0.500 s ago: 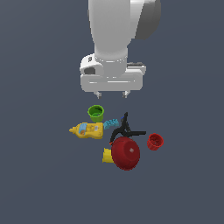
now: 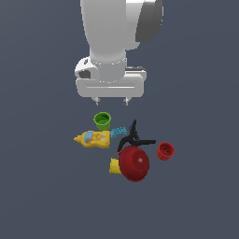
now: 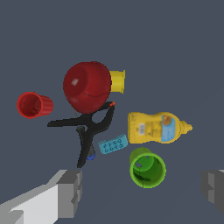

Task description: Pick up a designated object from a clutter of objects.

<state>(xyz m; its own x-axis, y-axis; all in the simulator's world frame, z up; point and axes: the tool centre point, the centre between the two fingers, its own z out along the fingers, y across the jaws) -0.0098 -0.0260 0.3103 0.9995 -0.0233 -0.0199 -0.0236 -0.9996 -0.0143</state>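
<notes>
The small red cup (image 2: 165, 151) stands upright at the exterior view's right edge of the clutter; it also shows in the wrist view (image 3: 33, 105). My gripper (image 2: 111, 100) hangs open and empty above the clutter, over the green cup (image 2: 102, 120), well to the exterior view's left of the red cup. Its fingers (image 3: 70, 188) show wide apart in the wrist view. The clutter holds the large red bowl (image 2: 134, 164), black clamp (image 2: 132, 138), yellow bottle (image 2: 93, 138), blue brick (image 2: 118, 132) and yellow piece (image 2: 113, 166).
The things lie on a plain dark grey floor (image 2: 42, 196). The red cup stands slightly apart from the black clamp and the red bowl, with bare floor on its far side.
The arm has moved a little to the exterior view's left; the gripper stays open above the green cup. No object has moved.
</notes>
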